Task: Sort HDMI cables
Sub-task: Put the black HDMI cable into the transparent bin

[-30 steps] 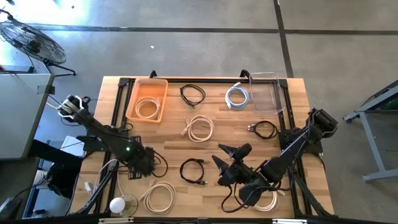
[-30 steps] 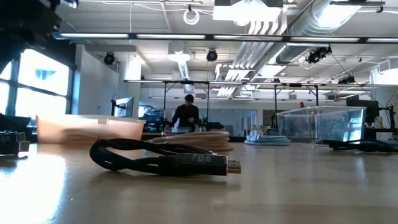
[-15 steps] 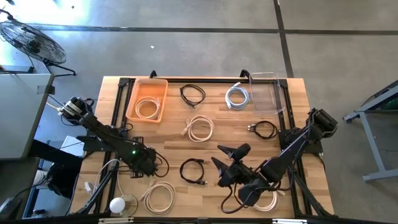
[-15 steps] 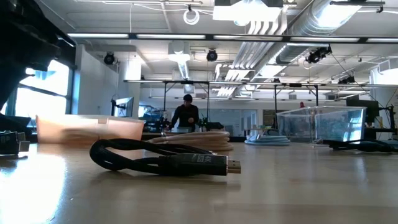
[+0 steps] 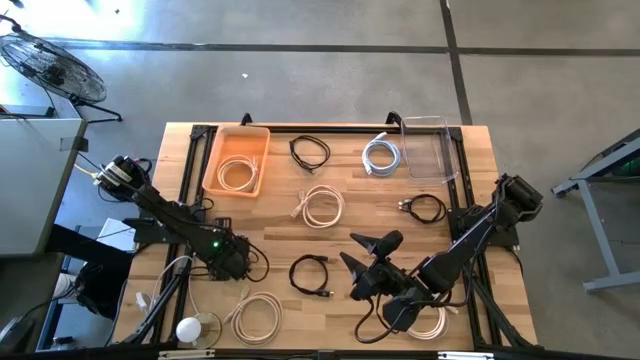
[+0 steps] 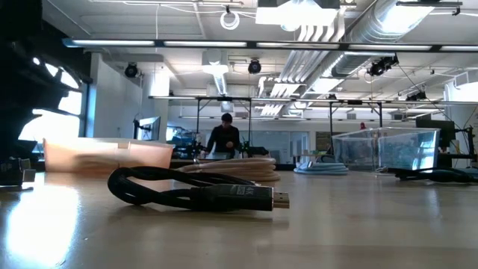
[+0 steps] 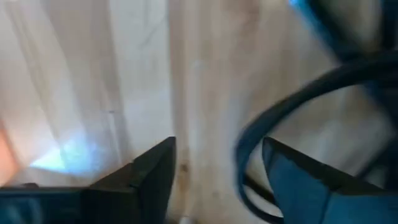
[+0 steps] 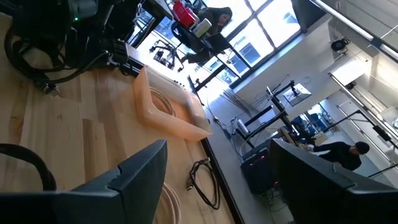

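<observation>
My bench point(image 5: 345, 225) carries the orange tray point(image 5: 212, 160). Well in front of that tray, my left hand point(image 5: 232, 262) is down, fingers spread over a black cable point(image 5: 252, 262); its long axis I cannot tell. My right hand point(image 5: 362, 262) waits farther right, spread.

A grey concrete floor point(image 5: 330, 80) with dark seam lines surrounds the wooden table point(image 5: 350, 235). A standing fan point(image 5: 50, 68) sits at the far left beside a grey cabinet point(image 5: 30, 180). Across the table the room is a wide workshop with white ceiling ducts point(image 6: 351, 30), strip lights point(image 6: 224, 43), bright windows point(image 6: 45, 119) on the left and a person point(image 6: 222, 138) standing far off
</observation>
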### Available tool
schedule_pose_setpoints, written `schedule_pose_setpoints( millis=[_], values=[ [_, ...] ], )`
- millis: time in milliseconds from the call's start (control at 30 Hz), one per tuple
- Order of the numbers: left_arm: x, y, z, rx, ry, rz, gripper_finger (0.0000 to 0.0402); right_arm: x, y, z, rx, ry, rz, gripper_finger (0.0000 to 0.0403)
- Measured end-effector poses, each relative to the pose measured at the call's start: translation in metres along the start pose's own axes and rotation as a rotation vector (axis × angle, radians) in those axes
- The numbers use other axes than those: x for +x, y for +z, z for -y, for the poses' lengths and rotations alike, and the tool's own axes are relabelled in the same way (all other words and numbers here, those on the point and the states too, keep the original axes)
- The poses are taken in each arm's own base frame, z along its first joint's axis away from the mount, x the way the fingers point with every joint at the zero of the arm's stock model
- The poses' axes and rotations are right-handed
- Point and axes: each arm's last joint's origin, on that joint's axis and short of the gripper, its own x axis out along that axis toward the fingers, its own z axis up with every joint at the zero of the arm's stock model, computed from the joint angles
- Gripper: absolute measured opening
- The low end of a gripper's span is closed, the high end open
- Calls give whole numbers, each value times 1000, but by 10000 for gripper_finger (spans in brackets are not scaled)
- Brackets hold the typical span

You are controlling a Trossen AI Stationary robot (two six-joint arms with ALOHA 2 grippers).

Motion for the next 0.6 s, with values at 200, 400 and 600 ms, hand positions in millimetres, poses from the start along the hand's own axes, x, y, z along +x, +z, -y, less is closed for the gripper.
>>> schedule_pose_setpoints(
  millis=[200, 400, 600],
  values=[
    [7, -3, -1, 3, 8, 0, 73, 0, -1, 0, -10, 1, -3, 275],
    [7, -2, -2, 6, 31, 16, 12, 0, -1, 0, -11, 1, -3, 275],
    [2, -2, -3, 14, 52, 17, 6, 0, -1, 0, -33, 1, -3, 275]
  ],
)
